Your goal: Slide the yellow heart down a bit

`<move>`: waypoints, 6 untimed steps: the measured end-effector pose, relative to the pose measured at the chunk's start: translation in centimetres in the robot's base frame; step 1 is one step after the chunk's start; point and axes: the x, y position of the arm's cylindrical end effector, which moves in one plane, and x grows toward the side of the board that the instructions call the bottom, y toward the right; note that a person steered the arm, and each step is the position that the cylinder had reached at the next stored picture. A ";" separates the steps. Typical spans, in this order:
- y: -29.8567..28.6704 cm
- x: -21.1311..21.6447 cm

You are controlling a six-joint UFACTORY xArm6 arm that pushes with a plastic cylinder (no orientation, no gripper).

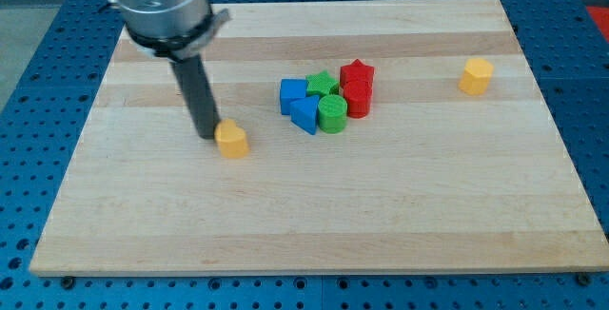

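The yellow heart (pixel 231 141) lies on the wooden board (pixel 314 215), left of the middle. My tip (pixel 208 136) rests on the board right at the heart's upper left side, touching it or nearly so. The rod rises from there to the arm at the view's top left.
A tight cluster sits at the board's centre: a blue cube (pixel 293 93), a blue triangle (pixel 305 114), a green star (pixel 322 84), a green cylinder (pixel 332 114), a red star (pixel 357 72) and a red cylinder (pixel 358 98). A yellow hexagon (pixel 476 76) lies at the upper right.
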 end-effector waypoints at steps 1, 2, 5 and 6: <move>6.3 1.0; 14.1 2.0; 8.1 2.2; 7.2 3.2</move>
